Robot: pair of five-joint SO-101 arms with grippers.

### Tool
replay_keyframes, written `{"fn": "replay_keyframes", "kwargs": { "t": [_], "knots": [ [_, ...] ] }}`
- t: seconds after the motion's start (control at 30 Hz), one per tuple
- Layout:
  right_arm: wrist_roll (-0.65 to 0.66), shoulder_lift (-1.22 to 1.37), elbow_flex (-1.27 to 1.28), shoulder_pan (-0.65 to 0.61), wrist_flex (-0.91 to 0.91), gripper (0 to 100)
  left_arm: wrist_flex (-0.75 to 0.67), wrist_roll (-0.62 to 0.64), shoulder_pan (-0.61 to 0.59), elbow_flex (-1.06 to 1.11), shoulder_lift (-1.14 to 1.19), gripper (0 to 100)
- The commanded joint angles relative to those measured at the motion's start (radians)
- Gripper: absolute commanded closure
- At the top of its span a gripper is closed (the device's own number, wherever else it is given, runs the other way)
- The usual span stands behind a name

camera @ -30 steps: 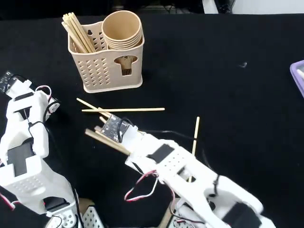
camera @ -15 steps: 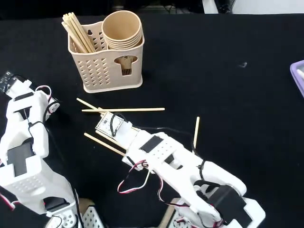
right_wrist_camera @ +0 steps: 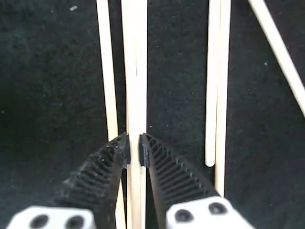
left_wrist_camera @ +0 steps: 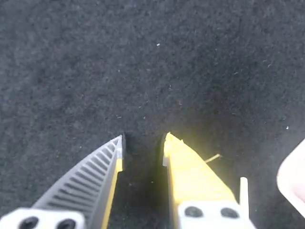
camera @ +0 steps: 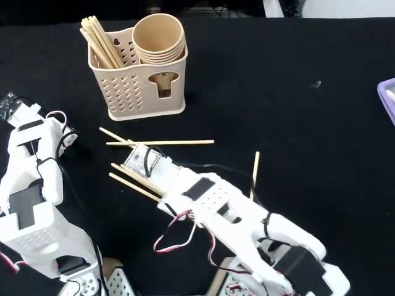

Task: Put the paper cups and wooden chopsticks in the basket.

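Black cloth covers the desk, and most of the job looks done: the basket already holds a stack of paper cups and a bundle of chopsticks. It stands well ahead of the right tool, beyond the loose sticks.

That tool is down at the cloth with its ribbed jaws shut above a chopstick pair, which runs straight out past the tips and back beneath the jaws. A single thin stick lies just beside the tool on one flank. Another pair lies parallel on the other flank, and a slanting stick sits farther out on that side.

The left tool hangs over bare cloth with its jaws slightly apart and nothing between them.

These sticks are probably very light, stiff and smooth. They need little force, but a thin round-edged stick can roll or swivel in a pinch. A hold near the middle should keep it balanced. A hold near one end would let the long free part droop or swing, and aiming it into the basket's narrow compartment would get harder. How far along the stick the jaws sit is hard to judge. The thin neighbour is close enough that it might be dragged along.
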Motion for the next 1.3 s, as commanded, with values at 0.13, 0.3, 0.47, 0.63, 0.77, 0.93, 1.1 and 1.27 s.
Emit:
{"fn": "replay_keyframes", "kwargs": {
  "t": [0.13,0.3,0.47,0.63,0.77,0.93,1.1,1.27],
  "knots": [
    [0.002,-0.041,0.001,0.0,-0.015,98.7,-0.018,0.011,0.016,-0.008,-0.003,85],
    [0.0,0.001,-0.008,-0.014,-0.014,89.7,-0.018,0.011,0.016,-0.008,-0.003,85],
    [0.0,0.007,-0.008,-0.021,-0.02,80.0,-0.018,0.011,0.016,-0.008,-0.003,85],
    [0.0,0.008,-0.01,-0.021,-0.021,80.1,-0.018,0.011,0.016,-0.008,-0.003,85],
    [-0.012,0.008,-0.01,-0.021,-0.038,79.8,-0.018,0.011,0.016,-0.008,-0.003,85],
    [-0.057,0.01,-0.01,-0.021,-0.092,79.9,-0.018,0.011,0.016,-0.008,-0.002,85],
    [-0.063,0.01,-0.033,-0.023,-0.084,80.0,-0.018,0.012,0.016,-0.008,-0.002,85],
    [-0.063,0.012,-0.084,-0.092,-0.034,80.1,-0.018,0.014,0.016,-0.008,-0.002,85]
  ]
}}
